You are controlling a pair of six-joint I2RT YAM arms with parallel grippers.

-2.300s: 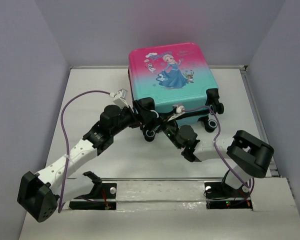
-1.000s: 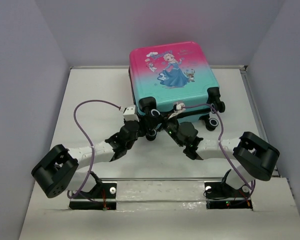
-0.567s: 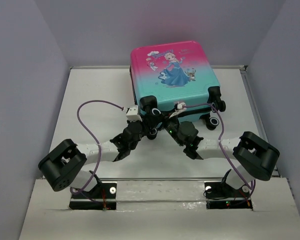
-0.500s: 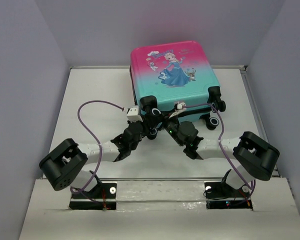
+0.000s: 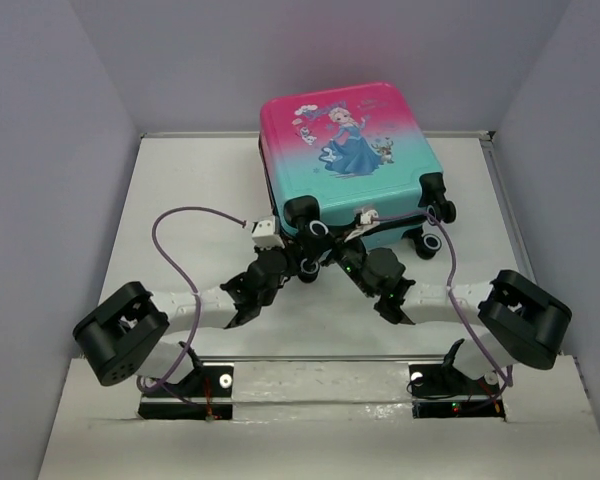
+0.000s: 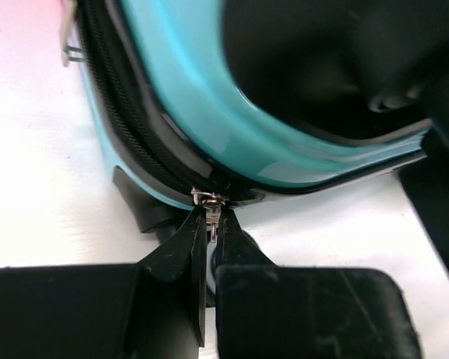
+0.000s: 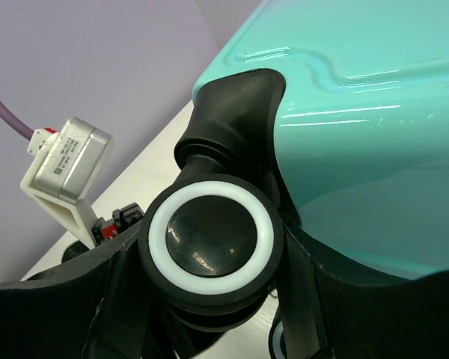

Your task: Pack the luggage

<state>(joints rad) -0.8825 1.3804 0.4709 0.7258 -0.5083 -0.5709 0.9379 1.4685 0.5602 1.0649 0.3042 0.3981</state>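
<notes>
The luggage (image 5: 345, 150) lies flat and closed at the back middle of the table, its princess print facing up. My left gripper (image 5: 294, 263) sits low at its near-left corner. In the left wrist view that left gripper (image 6: 209, 214) is shut on the small metal zipper pull (image 6: 207, 199), which hangs from the black zipper trim (image 6: 127, 120) below the teal shell. My right gripper (image 5: 330, 245) reaches in from the right. In the right wrist view the right gripper (image 7: 212, 258) is closed around a black wheel with a white ring (image 7: 212, 239), one finger on each side.
Another wheel (image 5: 308, 267) sits at the same near-left corner, and two more wheels (image 5: 430, 240) are at the near-right corner. Purple cables (image 5: 180, 225) loop over the white table (image 5: 180, 180). Grey walls close in on three sides.
The left arm has dropped low and brought its gripper to the near-left corner, where it has shut on the zipper pull. The luggage's near end has shifted slightly right. The right grip is unchanged.
</notes>
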